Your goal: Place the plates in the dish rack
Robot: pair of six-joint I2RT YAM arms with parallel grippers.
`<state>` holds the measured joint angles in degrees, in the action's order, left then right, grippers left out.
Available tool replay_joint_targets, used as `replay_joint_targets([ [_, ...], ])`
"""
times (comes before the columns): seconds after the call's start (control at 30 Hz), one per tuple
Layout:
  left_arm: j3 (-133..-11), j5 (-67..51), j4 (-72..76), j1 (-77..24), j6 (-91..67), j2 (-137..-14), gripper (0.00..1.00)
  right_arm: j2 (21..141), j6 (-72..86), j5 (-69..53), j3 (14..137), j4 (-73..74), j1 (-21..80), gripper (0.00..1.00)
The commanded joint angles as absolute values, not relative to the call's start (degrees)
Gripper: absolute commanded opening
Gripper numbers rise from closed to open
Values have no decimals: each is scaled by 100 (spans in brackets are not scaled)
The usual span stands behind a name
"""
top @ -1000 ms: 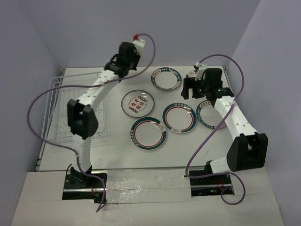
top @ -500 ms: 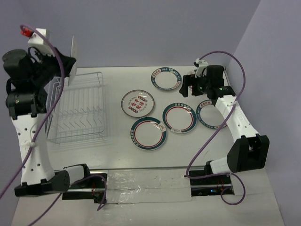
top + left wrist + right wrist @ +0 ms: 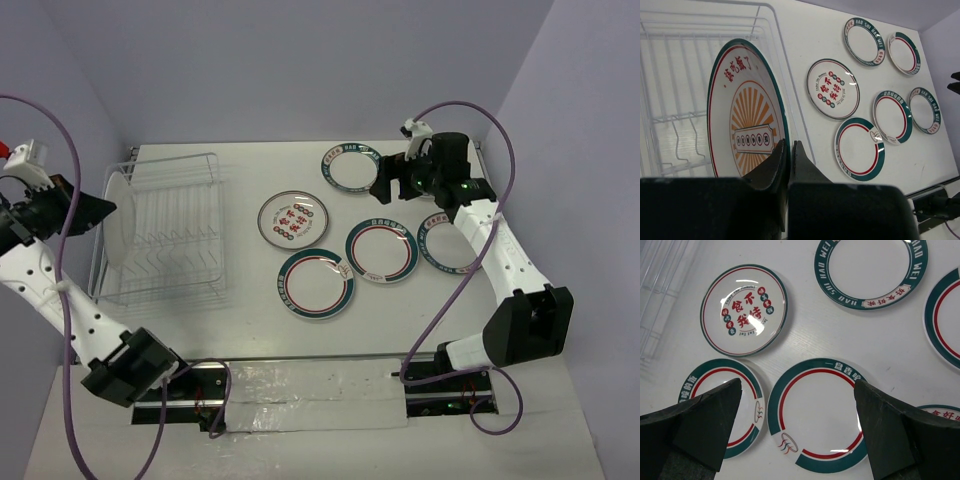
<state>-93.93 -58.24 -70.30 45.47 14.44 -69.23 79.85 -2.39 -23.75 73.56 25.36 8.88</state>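
Plate [image 3: 745,115] with orange sunburst stands upright at rack [image 3: 670,50] left end, left end effector [image 3: 788,146] clamped on its rim. Unclear if slotted. Letting go unseated could tip it. Right end effector [image 3: 797,385] gapes wide and empty above other plates [image 3: 817,412] on surface [image 3: 250,330].

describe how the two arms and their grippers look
The left arm and right arm have white links, black joints and looping purple cables. The left gripper and right gripper have black wedge-shaped fingers. A red tag marks the left wrist.
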Motion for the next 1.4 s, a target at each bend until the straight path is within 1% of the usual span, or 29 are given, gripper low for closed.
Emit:
replay_joint_targets([
  [0.0, -9721, -6627, -7892, 5009, 2452, -7172, 0, 7954, -272, -2540, 7506, 2479, 949, 100],
  [0.23, -9545, -6346, -7831, 5168, 2532, -7259, 0, 7954, -290, -2724, 7383, 2470, 993, 100],
  [0.4, -9405, -6381, -7805, 5309, 2566, -7453, 0, 7910, -369, -2768, 7365, 2531, 993, 100],
  [0.83, -9026, -6372, -7190, 5379, 2584, -7866, 0, 7849, -474, -2602, 7471, 2786, 993, 100],
  [1.13, -8754, -6038, -6531, 5405, 2408, -7875, 0, 7919, -527, -2575, 7541, 2874, 984, 100],
  [1.37, -8561, -6012, -6258, 5423, 2417, -8033, 0, 7954, -519, -2575, 7585, 2900, 984, 100],
])
